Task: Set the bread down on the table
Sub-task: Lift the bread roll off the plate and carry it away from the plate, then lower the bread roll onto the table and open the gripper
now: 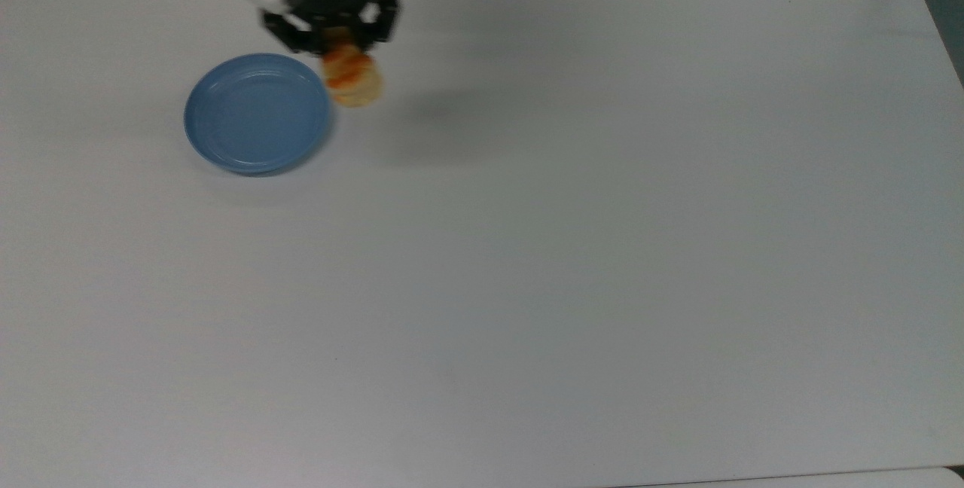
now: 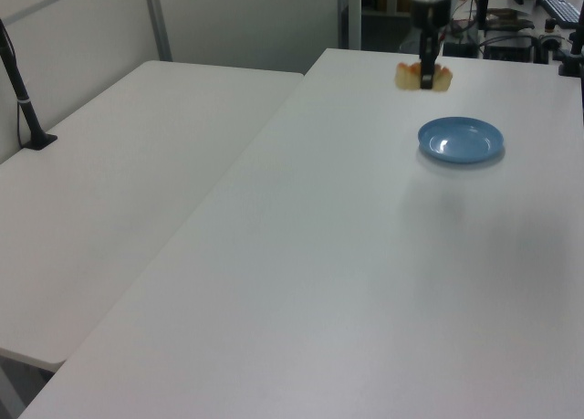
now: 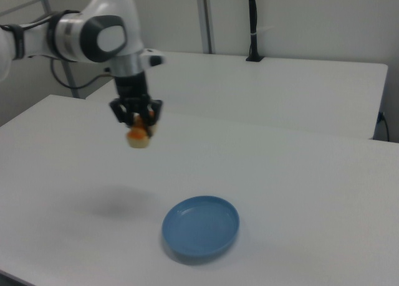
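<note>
The table point(image 1: 602, 247) is a white surface with wide bare area toward the top view's right and bottom edges. The blue plate point(image 1: 257, 113) sits near the top view's upper left, unoccupied. The gripper point(image 1: 337, 30) is raised above the table beside the plate's right rim in the top view, fingers closed on the bread point(image 1: 352, 78), which hangs clear of the surface.

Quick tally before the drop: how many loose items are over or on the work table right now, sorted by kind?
Bread: 1, the bread held in the gripper above the table
Plates: 1, the blue plate, with nothing on it
Total: 2
</note>
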Available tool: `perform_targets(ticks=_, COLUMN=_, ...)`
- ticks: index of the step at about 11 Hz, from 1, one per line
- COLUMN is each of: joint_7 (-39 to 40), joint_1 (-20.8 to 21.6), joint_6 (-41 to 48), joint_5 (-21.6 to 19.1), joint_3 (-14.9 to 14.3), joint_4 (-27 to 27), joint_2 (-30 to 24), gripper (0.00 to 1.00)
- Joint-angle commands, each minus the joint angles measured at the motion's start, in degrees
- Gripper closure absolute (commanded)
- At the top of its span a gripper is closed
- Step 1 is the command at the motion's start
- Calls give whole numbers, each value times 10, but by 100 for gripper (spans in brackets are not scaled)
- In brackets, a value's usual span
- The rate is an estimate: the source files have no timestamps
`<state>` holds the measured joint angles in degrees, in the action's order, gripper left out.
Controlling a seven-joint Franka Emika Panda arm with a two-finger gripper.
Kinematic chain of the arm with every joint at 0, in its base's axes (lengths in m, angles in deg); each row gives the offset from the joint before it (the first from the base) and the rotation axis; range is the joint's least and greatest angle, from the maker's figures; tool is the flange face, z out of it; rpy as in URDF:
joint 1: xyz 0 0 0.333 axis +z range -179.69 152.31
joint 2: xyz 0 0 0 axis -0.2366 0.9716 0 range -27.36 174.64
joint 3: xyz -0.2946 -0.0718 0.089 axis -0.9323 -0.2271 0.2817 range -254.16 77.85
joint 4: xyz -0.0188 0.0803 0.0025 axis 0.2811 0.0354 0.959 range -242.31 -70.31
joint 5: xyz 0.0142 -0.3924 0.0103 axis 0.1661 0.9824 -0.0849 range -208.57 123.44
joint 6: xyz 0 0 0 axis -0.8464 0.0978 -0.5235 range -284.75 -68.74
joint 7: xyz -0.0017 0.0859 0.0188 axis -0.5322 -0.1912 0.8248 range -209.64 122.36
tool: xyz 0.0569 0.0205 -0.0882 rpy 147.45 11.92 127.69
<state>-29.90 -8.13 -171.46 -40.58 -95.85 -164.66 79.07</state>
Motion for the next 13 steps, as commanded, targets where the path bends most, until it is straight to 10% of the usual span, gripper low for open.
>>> perform_targets(ticks=1, joint_7=-205, joint_1=7, joint_6=33, joint_5=7, joint_3=113, joint_4=5, joint_2=3, gripper=54)
perform_targets(ticks=6, joint_7=-219, joint_1=32, joint_6=-115, joint_5=10, joint_3=142, joint_4=-90, joint_2=57, gripper=40)
perform_targets(ticks=7, joint_7=-217, joint_1=42, joint_6=-136, joint_5=12, joint_3=142, joint_4=-104, joint_2=69, gripper=30)
perform_targets(ticks=8, joint_7=-219, joint_1=44, joint_6=-146, joint_5=12, joint_3=142, joint_4=-112, joint_2=76, gripper=0)
perform_targets(ticks=13, joint_7=-226, joint_1=39, joint_6=-123, joint_5=8, joint_3=139, joint_4=-98, joint_2=37, gripper=0)
